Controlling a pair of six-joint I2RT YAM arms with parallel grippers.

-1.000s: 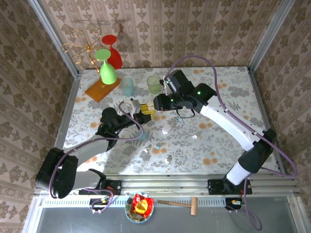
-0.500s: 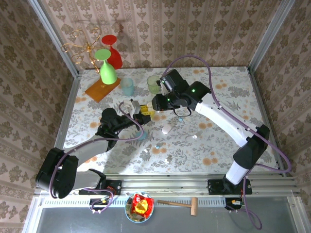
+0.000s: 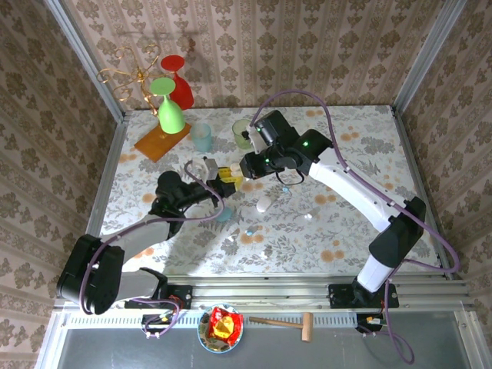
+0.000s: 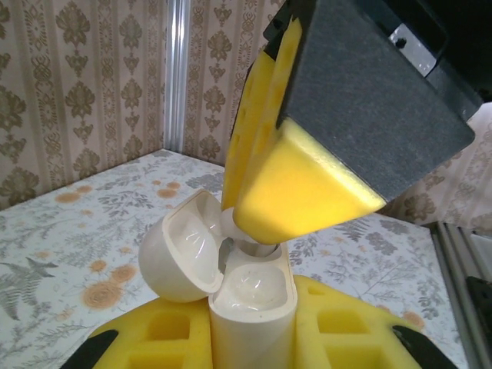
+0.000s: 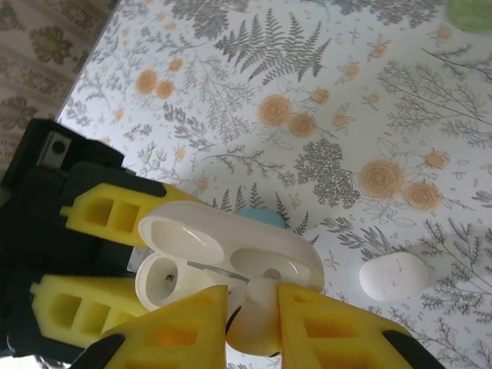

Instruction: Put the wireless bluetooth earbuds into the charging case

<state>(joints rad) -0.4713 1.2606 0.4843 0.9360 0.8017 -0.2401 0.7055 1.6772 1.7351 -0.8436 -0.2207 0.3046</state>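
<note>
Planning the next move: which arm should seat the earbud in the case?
Right: the right fingers sit over the open charging case with a white earbud between them, while the left fingers hold it upright.

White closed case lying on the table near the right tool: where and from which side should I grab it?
Come straight down from above and pinch the white closed case across its shorter width, at mid-length. It lies flat on the table, an oblong pebble with smooth, rounded edges, so the long flanks should give the pads the most even contact. The curved ends would likely slip.
</note>
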